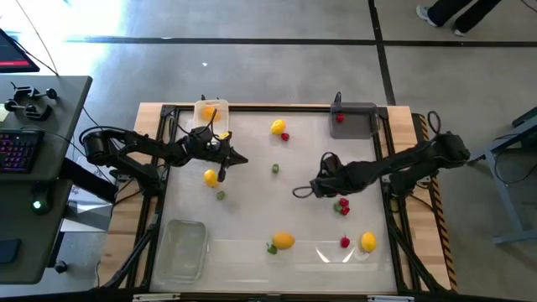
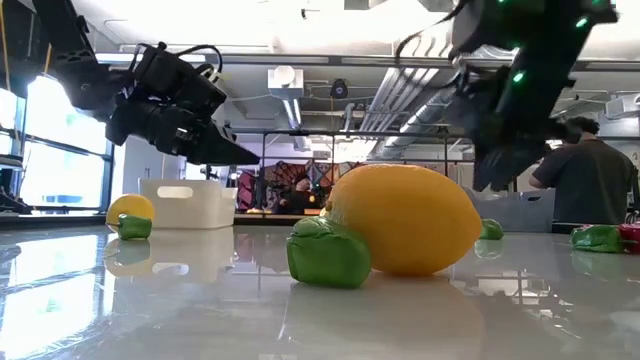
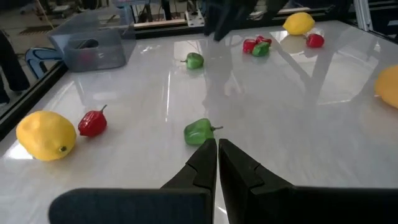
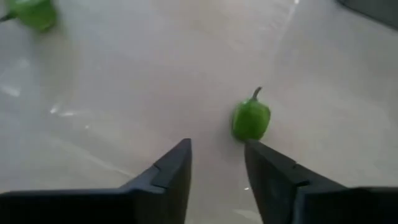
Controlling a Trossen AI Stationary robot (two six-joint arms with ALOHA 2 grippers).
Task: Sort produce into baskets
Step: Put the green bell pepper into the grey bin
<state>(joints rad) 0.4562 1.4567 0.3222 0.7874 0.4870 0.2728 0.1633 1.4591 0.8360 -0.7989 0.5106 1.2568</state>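
Toy produce lies scattered on the white tabletop. A small green pepper (image 1: 275,169) lies mid-table between my two grippers. My left gripper (image 1: 243,159) hovers shut just short of this pepper (image 3: 199,132). My right gripper (image 4: 217,146) is open and tilted downward, and the pepper (image 4: 252,118) lies just beyond its fingertips, not between them. A lemon (image 1: 284,241) lies near the front with a green piece (image 2: 328,253) against it. The white tray (image 1: 210,113) holds a yellow piece. The dark grey tray (image 1: 357,119) holds a red one. The clear tray (image 1: 180,247) stands near left.
A lemon (image 3: 45,134) and a red piece (image 3: 92,122) lie toward the far edge. A yellow piece (image 1: 210,177) and a green one (image 1: 221,195) lie left of centre. Red and green pieces (image 1: 342,204) lie under my right arm. A person (image 2: 590,180) stands in the room behind.
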